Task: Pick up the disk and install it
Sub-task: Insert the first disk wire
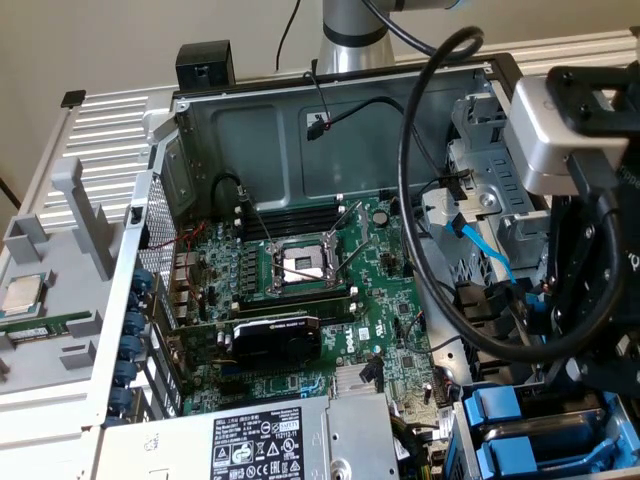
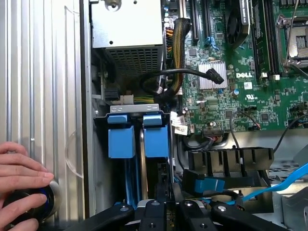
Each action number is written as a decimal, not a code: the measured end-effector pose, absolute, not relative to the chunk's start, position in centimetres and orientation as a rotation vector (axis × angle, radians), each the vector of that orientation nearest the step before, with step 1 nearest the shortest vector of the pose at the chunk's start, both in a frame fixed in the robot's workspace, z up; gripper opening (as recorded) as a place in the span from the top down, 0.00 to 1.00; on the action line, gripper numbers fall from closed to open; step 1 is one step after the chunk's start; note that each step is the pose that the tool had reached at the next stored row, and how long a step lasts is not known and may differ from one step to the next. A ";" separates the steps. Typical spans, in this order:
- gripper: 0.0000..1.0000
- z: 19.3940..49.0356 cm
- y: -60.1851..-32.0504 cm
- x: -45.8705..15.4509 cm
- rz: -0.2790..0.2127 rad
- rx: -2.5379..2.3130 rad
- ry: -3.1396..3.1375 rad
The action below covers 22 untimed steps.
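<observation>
Two blue carrier frames sit side by side in the drive bay at the corner of the open computer case. The disk is the one in line with my gripper and nearer the motherboard. Only the blue end of the disk shows there; its metal body is hidden in the bay. My black fingers are shut, close together just over the near end of that carrier. Whether they pinch it I cannot tell. The second blue carrier stands beside it, against the case wall.
The grey power supply lies past the bay. A thick black cable loops over the motherboard. A blue cable runs by the gripper. A hand rests on a black knob outside the case wall.
</observation>
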State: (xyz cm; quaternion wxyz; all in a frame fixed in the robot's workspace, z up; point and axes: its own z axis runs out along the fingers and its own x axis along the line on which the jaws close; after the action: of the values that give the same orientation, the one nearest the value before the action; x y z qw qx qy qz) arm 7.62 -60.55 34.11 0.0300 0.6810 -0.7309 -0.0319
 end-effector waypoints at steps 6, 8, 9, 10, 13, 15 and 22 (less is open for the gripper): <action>0.83 34.1 -60.5 7.6 -0.098 2.098 -2.255; 0.83 34.1 -60.5 7.6 -0.098 2.098 -2.255; 0.83 34.0 -60.5 7.6 -0.098 2.097 -2.256; 0.83 34.0 -60.5 7.6 -0.098 2.098 -2.256; 0.83 34.0 -60.6 7.6 -0.098 2.097 -2.255; 0.83 34.0 -60.6 7.6 -0.098 2.097 -2.255; 0.83 33.9 -60.6 7.6 -0.098 2.097 -2.256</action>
State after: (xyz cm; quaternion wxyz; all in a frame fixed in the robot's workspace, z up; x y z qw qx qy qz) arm 7.58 -60.58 33.91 0.0299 0.6803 -0.7316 -0.0319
